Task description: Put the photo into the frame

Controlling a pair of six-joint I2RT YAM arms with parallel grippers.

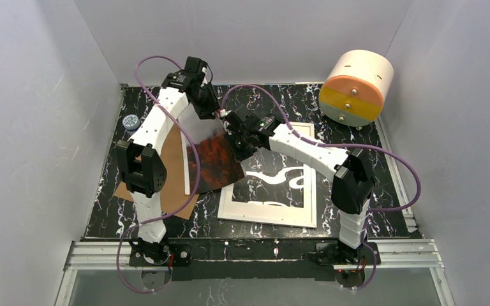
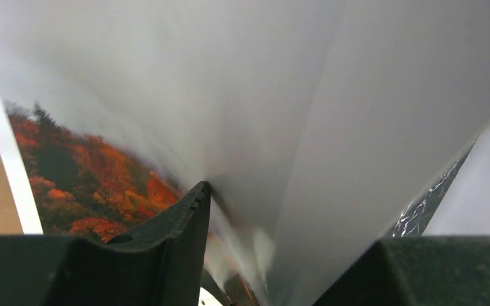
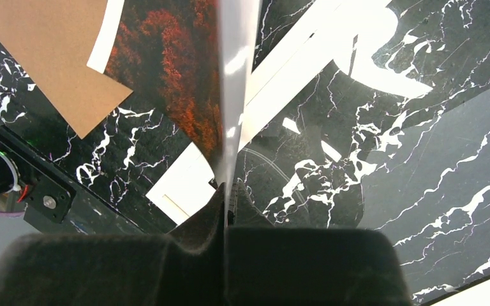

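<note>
The photo (image 1: pixel 214 159) hangs tilted at the centre of the top view, with the frame (image 1: pixel 230 207) lying flat to its lower right. My right gripper (image 3: pixel 226 191), the nearer to the frame, is clenched on its right edge. My left gripper (image 2: pixel 293 217) straddles the upper part of that edge; I cannot tell if it pinches.

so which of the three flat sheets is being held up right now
The photo, the red-orange forest print: it stands raised with the right gripper pinching its edge. The brown board and the white-rimmed frame both lie flat.
</note>
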